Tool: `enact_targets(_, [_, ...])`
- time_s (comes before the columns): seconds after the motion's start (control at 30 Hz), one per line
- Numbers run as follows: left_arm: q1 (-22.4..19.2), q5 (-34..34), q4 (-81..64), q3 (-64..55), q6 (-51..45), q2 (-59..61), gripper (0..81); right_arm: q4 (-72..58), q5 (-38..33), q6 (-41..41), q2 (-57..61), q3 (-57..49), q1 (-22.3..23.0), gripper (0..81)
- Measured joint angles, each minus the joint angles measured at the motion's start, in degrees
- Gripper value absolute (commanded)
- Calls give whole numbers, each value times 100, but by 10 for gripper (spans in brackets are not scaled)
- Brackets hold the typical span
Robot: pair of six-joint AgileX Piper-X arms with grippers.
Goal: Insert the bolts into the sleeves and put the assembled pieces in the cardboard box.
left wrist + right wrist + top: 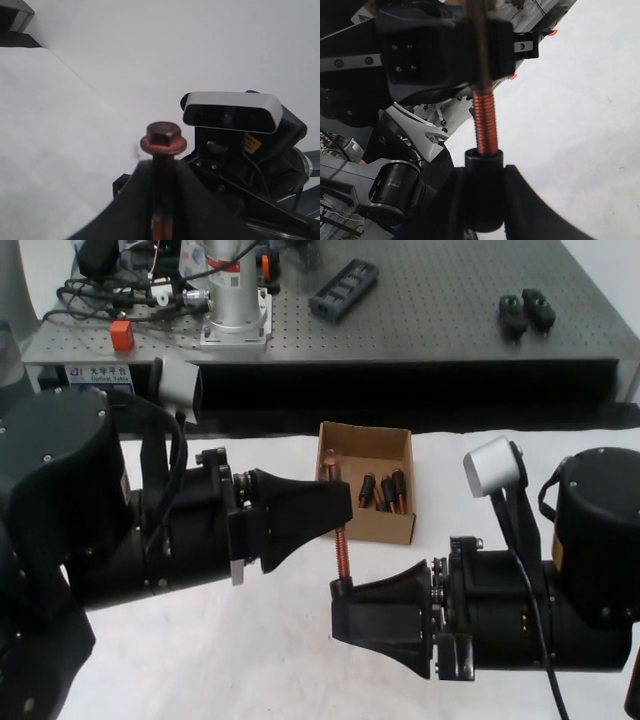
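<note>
Left claw (343,508) clenched on upright copper bolt (340,548). Threaded tip sat at mouth of black sleeve (484,162), which right claw (345,592) grasped, near cardboard box (380,525).

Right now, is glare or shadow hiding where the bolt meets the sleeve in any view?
Right wrist view: no. The bolt threads are evenly lit down to the sleeve mouth, though the sleeve itself is dark in the right tool. Left wrist view: the bolt head is lit, the shank shadowed inside the left tool. High view: no glare, and the bolt stands out against the white cloth.
</note>
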Motion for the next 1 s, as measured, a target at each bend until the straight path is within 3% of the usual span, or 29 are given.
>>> enact_targets(1.0, [28,-126,-191,-21,-7,0,6,-139,337,-176,-198,0,-10,51])
